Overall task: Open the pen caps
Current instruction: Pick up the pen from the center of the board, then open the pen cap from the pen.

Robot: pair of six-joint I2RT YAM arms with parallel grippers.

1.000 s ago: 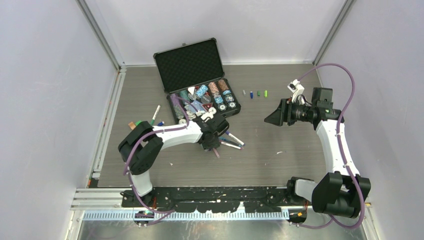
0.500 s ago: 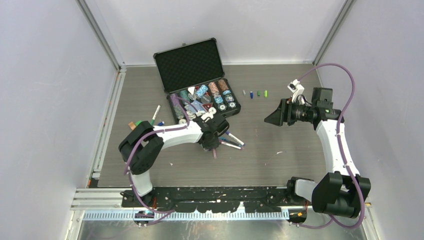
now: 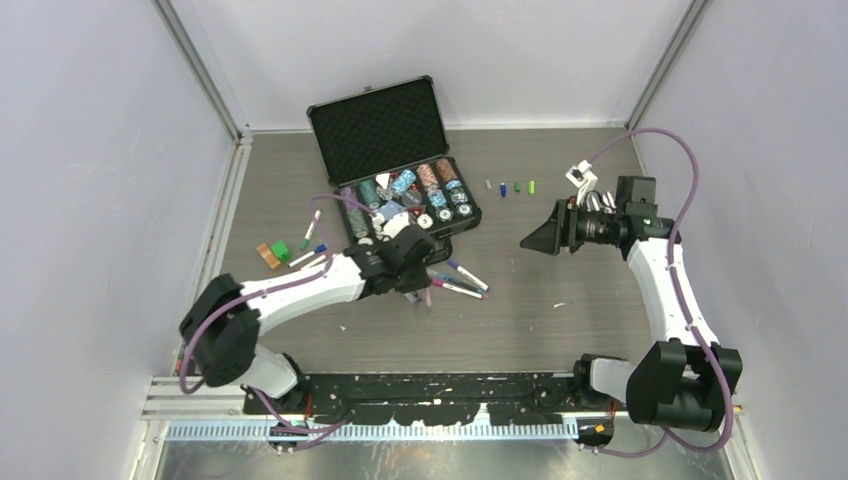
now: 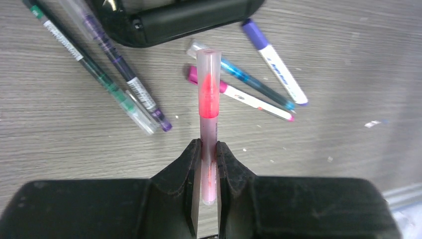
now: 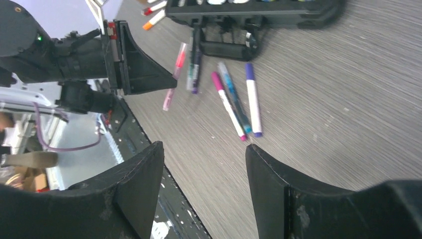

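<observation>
My left gripper [image 4: 208,154] is shut on a pink pen [image 4: 208,99], gripping its barrel near the tail end. The pen's clear cap [image 4: 208,62] is on and points away from the wrist. From above, the left gripper [image 3: 414,288] is just in front of the black case. Several more capped pens [image 3: 457,281] lie beside it: a purple-capped one [image 4: 274,64], a teal one [image 4: 251,83], a magenta one [image 4: 246,98], a green one [image 4: 84,59] and a dark purple one [image 4: 124,74]. My right gripper [image 3: 526,243] [image 5: 204,147] is open and empty, raised to the right of the pens. Loose pen caps [image 3: 510,187] sit in a row at the back.
An open black case [image 3: 385,125] with poker chips stands at the back centre. Its front edge [image 4: 189,20] is close above the held pen. More pens and small coloured pieces [image 3: 290,250] lie at the left, near the metal rail [image 3: 215,250].
The left jaws have closed on the pink pen. The left arm's elbow has swung left and toward the near edge, and the gripper has risen a little. The right gripper has drifted slightly left.
</observation>
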